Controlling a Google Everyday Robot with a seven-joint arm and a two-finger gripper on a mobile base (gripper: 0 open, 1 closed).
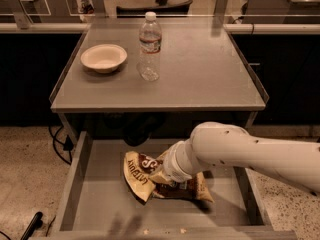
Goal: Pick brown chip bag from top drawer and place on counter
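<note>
Pickup was underway: end effector (169, 174) on the brown chip bag (138, 176) in the top drawer (97, 199), its fingers just closed on it. Lift and tabletop (200, 74) placement remained.

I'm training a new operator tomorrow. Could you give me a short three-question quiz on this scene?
1. True or false: the brown chip bag lies on the counter.
2. What stands beside the bowl on the counter? A) mug B) water bottle C) can
3. Fill in: the gripper is down at the bag, inside the top ____.
Key: 1 false, it lies in the top drawer; 2 B; 3 drawer.
</note>
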